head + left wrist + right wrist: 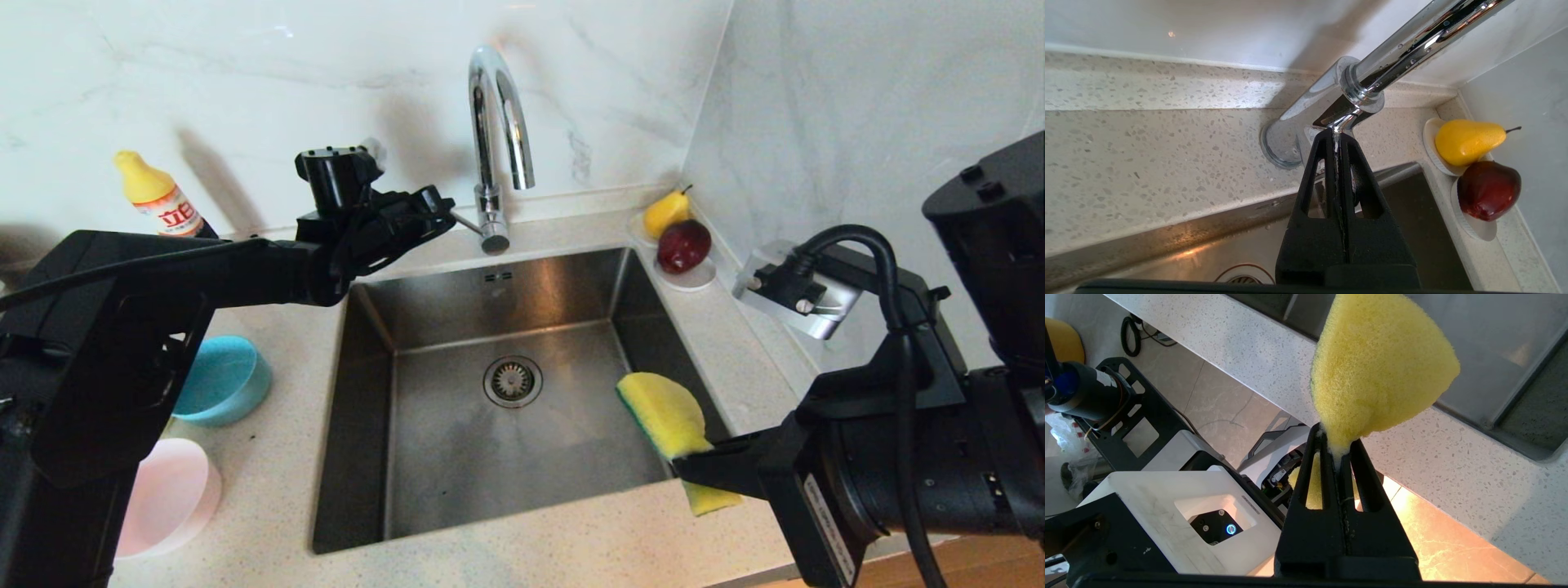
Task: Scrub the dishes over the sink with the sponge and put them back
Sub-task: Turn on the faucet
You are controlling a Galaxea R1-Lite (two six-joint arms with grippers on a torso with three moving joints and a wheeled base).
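The steel sink (pixel 457 457) lies in the counter under the chrome tap (pixel 498 106). My left gripper (pixel 447 214) is shut, its tips (pixel 1336 132) right against the tap's thin lever (pixel 1337 118), above the sink's back edge. My right gripper (pixel 690 464) is shut on the narrow end of the yellow sponge (pixel 665 412), over the sink's front right corner. The sponge's wide end (pixel 1380 363) fans out beyond the fingertips (pixel 1316 435), green layer to the side. A light blue bowl (pixel 224 380) and a pale pink bowl (pixel 167 494) stand on the counter left of the sink, partly behind my left arm.
A yellow-capped detergent bottle (pixel 159 200) stands at the back left wall. Two white saucers, one with a yellow pear (pixel 665 212) and one with a dark red fruit (pixel 684 245), sit in the back right corner. The drain strainer (pixel 513 381) is at the basin's centre.
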